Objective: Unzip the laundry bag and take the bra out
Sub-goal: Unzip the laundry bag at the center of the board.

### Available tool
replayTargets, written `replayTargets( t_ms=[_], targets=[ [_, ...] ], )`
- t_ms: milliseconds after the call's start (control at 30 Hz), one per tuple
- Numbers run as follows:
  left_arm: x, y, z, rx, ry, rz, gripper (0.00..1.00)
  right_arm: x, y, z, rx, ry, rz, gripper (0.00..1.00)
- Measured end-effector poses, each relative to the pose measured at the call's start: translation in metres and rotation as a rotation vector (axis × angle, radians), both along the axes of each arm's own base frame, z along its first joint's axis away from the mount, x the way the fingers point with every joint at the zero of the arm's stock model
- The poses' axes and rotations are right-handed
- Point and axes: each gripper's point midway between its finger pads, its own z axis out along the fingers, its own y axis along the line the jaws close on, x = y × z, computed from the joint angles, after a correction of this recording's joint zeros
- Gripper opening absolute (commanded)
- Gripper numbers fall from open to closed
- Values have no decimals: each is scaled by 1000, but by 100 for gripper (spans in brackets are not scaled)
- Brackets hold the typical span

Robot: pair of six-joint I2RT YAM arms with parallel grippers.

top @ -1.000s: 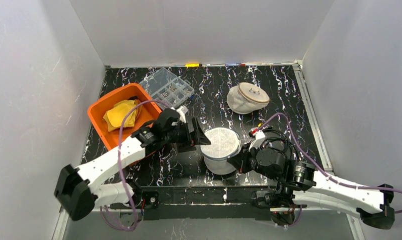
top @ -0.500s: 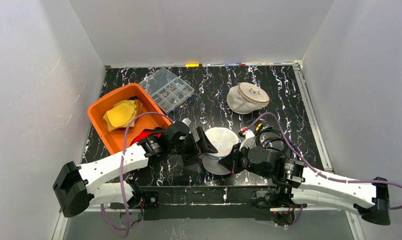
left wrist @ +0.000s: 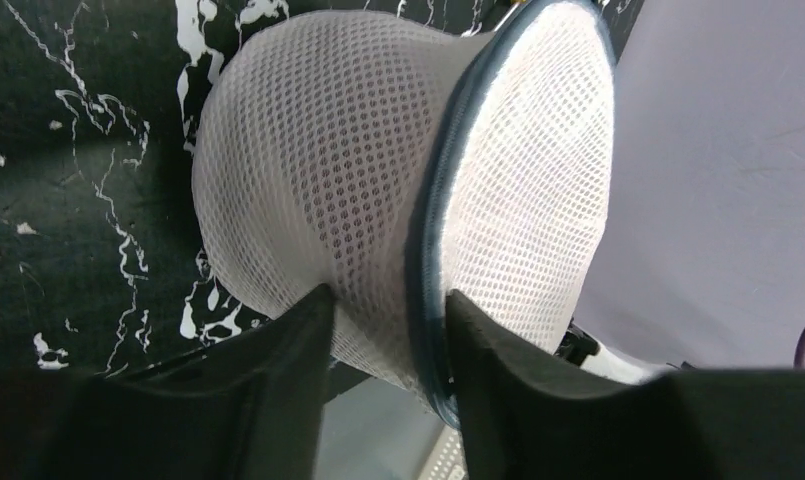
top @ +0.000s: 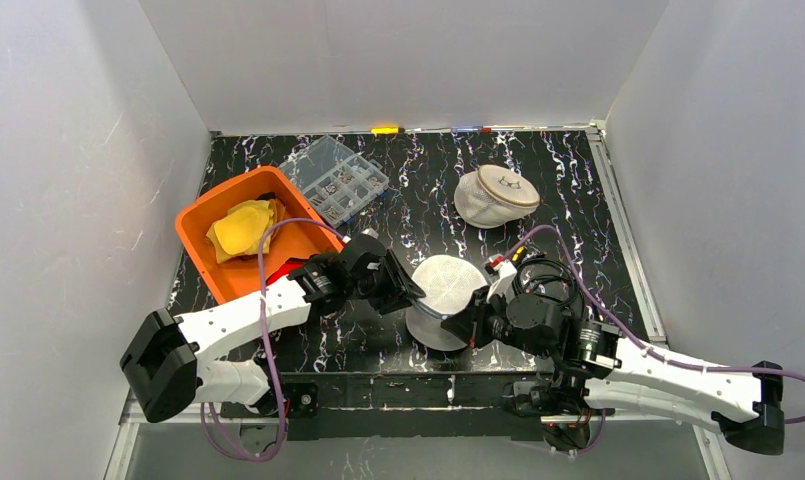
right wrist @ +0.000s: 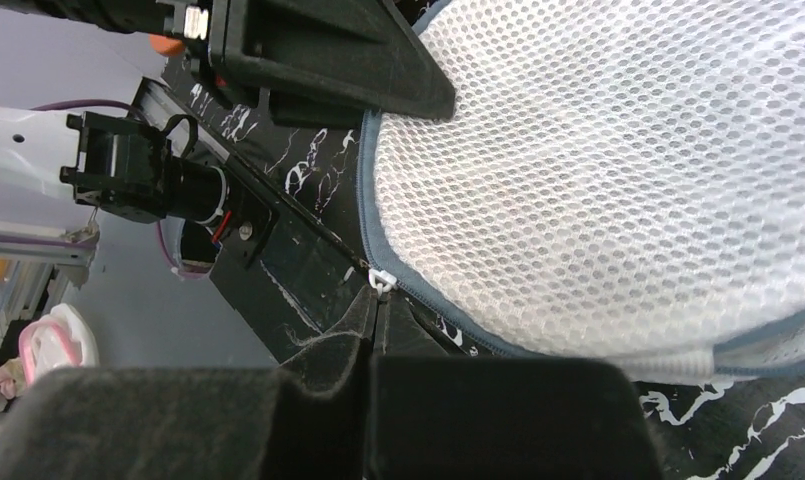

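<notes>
The white mesh laundry bag [top: 443, 290] stands near the table's front edge, a round drum with a grey-blue zipper band [left wrist: 426, 230] round its lid. My left gripper [top: 410, 291] has come in from the left and is closing on the bag's rim [left wrist: 388, 330], one finger on the mesh wall and the other against the zipper band. My right gripper [top: 460, 326] is shut at the bag's near right side, with the small white zipper pull [right wrist: 381, 280] pinched at its fingertips [right wrist: 376, 312]. The bra is hidden.
An orange bin [top: 200, 222] with a yellow cloth [top: 243, 228] sits at the left. Behind it is a clear compartment box [top: 335, 178]. A second round mesh bag [top: 495, 195] lies at the back right. The table's front edge runs just under the bag.
My left gripper swung in from open beside the bag and began closing on its rim. The right arm shifted left with the zipper pull, and the bag's lid tipped.
</notes>
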Motion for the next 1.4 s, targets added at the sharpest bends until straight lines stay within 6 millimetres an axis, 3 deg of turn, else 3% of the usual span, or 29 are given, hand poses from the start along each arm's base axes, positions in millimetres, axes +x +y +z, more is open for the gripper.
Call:
replayTargets(
  t_ms=[133,200,833,867,1000,1167,1300,1400],
  targets=[
    [9,0,3,-16,-16,19,8,0,-7,3,4,-8,-13,1],
    [10,0,5,-22,-21,20,0,1,-12,2,-2,-10,-22,1],
    [14,10,17,-27,-75,53,0,7,-43,-8,-55,-2,-123,1],
    [14,10,17,-26,-75,54,0,7,-43,-9,-56,0,-125,7],
    [13,13,12,-20,-73,65,0,7,-44,-9,-45,23,-144,54],
    [17,20,8,-20,-81,108,0,7,-45,5,56,68,-189,85],
    [19,23,7,-36,-88,141,0,7,-41,22,184,110,-216,88],
    [22,25,10,-58,-105,180,0,8,-33,15,234,160,-238,87]
  ],
)
